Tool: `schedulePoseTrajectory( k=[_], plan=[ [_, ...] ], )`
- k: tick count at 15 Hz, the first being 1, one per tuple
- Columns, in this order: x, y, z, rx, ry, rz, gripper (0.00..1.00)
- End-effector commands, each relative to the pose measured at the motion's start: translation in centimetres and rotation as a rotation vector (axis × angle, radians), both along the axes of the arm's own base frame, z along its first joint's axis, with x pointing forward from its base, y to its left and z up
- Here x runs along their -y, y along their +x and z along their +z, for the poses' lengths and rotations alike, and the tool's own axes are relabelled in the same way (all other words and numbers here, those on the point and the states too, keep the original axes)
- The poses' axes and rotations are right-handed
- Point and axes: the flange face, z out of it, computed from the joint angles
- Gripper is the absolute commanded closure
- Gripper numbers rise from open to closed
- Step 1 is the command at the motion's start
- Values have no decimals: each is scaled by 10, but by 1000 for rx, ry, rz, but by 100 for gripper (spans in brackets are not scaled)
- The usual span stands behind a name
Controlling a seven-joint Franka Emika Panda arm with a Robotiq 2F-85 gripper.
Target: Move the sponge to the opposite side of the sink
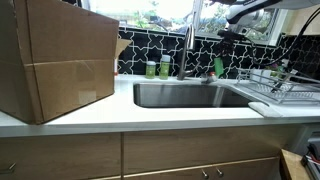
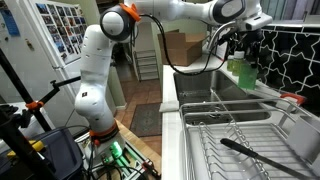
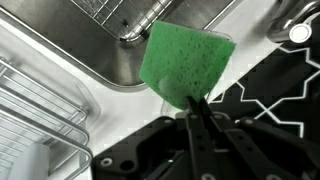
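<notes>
pinches the sponge [image 3: 185, 52] by one narrow edge, up in the air, broad face turned to the wrist camera. closes the hand [image 3: 194, 103] almost fully to do it, fingertips meeting on the pad's 6 o'clock edge, with nothing else in the grip. likely takes the edge because a thin, soft pad offers little else to bite on. lets the rest hang free, so no dragging across the steel.

in the wrist view, hangs over the rim of the sink [image 3: 120, 62], with what looks like the drain [image 3: 133, 35] at about 10 o'clock of the pad and white worktop [image 3: 115, 125] at about 7 o'clock.

in an exterior view, hangs as a green patch [image 1: 218, 67] just beside the faucet [image 1: 187, 48], at its 3 o'clock, opposite two green-labelled bottles [image 1: 157, 68] at its 9 o'clock. shows green [image 2: 243, 72] below the hand [image 2: 239, 57] in an exterior view too, above the basin's far end [image 2: 215, 95], well beyond the dish rack [image 2: 235, 135] at 6 o'clock.

reads as the carry stage: lifted, not yet set down. calls for only a short move before letting go, still beside the faucet. best to keep clear of the faucet neck, since a limp pad held by so little could brush it and slip out.
</notes>
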Motion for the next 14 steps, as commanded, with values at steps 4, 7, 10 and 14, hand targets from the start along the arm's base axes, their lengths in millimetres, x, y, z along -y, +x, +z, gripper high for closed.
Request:
schedulePoseTrajectory(
  k=[4, 7, 10, 14],
  plan=[
    [10, 8, -1, 46, 23, 37, 96],
    [14, 10, -1, 60, 29, 35, 96],
    [15, 12, -2, 64, 18, 44, 96],
    [30, 19, -7, 120, -14, 101, 96]
  ],
)
